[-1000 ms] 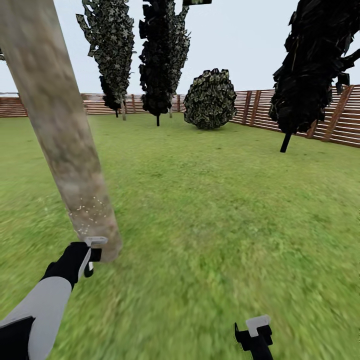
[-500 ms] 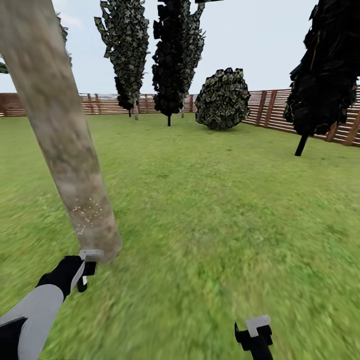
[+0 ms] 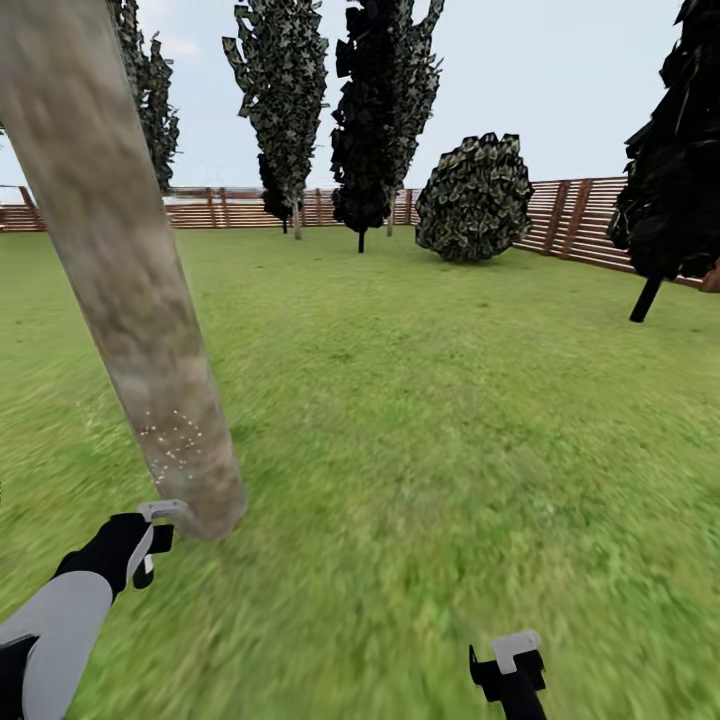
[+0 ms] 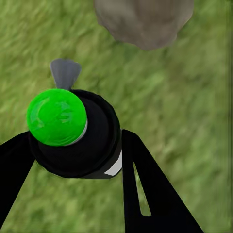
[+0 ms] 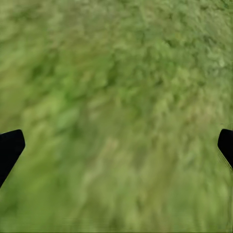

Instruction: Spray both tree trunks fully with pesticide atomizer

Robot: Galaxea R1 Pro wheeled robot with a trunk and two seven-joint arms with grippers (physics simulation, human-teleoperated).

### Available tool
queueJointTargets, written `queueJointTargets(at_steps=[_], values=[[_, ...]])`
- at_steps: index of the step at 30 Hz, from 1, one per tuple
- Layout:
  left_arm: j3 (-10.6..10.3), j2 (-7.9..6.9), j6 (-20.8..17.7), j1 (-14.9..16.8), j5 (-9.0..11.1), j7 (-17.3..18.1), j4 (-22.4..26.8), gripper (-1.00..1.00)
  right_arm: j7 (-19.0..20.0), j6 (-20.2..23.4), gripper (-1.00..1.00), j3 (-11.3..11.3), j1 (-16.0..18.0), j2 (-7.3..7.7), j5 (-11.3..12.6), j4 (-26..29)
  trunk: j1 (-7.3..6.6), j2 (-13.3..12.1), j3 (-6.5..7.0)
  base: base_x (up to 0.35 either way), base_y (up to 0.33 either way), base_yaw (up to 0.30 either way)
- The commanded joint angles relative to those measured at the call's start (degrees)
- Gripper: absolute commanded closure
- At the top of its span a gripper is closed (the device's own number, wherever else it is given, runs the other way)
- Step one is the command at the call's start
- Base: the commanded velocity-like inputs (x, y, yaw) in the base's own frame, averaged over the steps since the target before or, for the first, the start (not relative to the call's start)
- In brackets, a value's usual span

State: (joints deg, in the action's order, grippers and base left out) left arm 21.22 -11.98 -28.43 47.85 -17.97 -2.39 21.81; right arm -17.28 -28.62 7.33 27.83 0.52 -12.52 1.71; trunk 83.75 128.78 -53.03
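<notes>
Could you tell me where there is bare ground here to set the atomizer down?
The wide grass between the trunk, the bush and the fence is open, including under the right gripper. It is tight only at the trunk's base, where the left gripper holds the atomizer.

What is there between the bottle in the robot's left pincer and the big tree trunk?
Just a short gap of grass between the atomizer and trunk in the left wrist view; white spray specks dot the bark.

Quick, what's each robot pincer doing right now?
Left pincer: closed on the pesticide atomizer, near the tree trunk.
Right pincer: open, holding nothing, over grass.
</notes>
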Motion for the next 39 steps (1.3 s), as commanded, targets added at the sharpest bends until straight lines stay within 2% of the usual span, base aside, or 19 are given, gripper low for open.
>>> queueJointTargets(at_steps=[1, 8, 12, 15, 18, 25, 26, 28, 31, 39], values=[[0.32, 0.17, -0.22, 0.05, -0.33, 0.02, 0.05, 1.00, -0.57, 0.06, -1.00, 0.44, 0.03, 0.01, -0.31, -0.04, 0.02, 0.02, -0.05, 0.233, -0.186, 0.212], [0.37, 2.18, -0.01, 0.05, -0.32, 0.02, -0.36, 1.00, -0.57, 0.06, -1.00, 0.47, 0.03, -0.04, -0.31, -0.05, 0.02, 0.02, -0.05, 0.059, -0.164, 0.270], [0.49, 5.01, 0.04, 0.05, -0.29, -0.36, -1.95, 1.00, -0.57, 0.06, -1.00, 0.48, 0.03, 0.00, -0.31, -0.04, 0.02, 0.02, -0.05, 0.001, -0.006, 0.233], [0.49, 5.62, 0.05, 0.05, -0.30, -0.49, -2.99, 1.00, -0.57, 0.06, -1.00, 0.43, 0.03, 0.01, -0.34, -0.04, 0.02, 0.02, -0.05, 0.000, 0.000, 0.036], [0.43, 5.53, 0.05, 0.05, -0.31, -0.51, -2.79, 1.00, -0.57, 0.06, -1.00, 0.40, 0.03, 0.07, -0.37, -0.04, 0.02, 0.02, -0.05, 0.000, 0.000, 0.006], [0.39, 4.27, 0.11, 0.05, -0.43, -0.59, -2.32, 1.00, -0.57, 0.06, -1.00, 0.40, 0.03, 0.09, -0.36, -0.04, 0.02, 0.02, -0.05, 0.195, -0.078, 0.000], [0.39, 4.23, 0.50, 0.05, -0.43, -0.59, -2.33, 1.00, -0.57, 0.06, -1.00, 0.40, 0.03, 0.09, -0.34, -0.04, 0.02, 0.02, -0.05, 0.280, -0.133, 0.000], [0.47, 3.66, 3.66, 0.05, -0.52, -0.94, -2.52, 1.00, -0.57, 0.06, -1.00, 0.40, 0.03, 0.04, -0.32, -0.04, 0.02, 0.02, -0.05, 0.284, -0.134, 0.000], [0.42, 3.08, 4.82, 0.05, -0.50, -1.16, -2.76, 1.00, -0.62, 0.06, -1.00, 0.40, 0.03, 0.01, -0.32, -0.04, 0.02, 0.02, -0.05, 0.285, -0.135, 0.084], [0.48, 3.71, 5.33, 0.05, -0.31, -1.21, -2.65, 1.00, -0.65, 0.06, -1.00, 0.40, 0.03, 0.01, -0.31, -0.04, 0.02, 0.02, -0.05, 0.121, -0.242, 0.267]])
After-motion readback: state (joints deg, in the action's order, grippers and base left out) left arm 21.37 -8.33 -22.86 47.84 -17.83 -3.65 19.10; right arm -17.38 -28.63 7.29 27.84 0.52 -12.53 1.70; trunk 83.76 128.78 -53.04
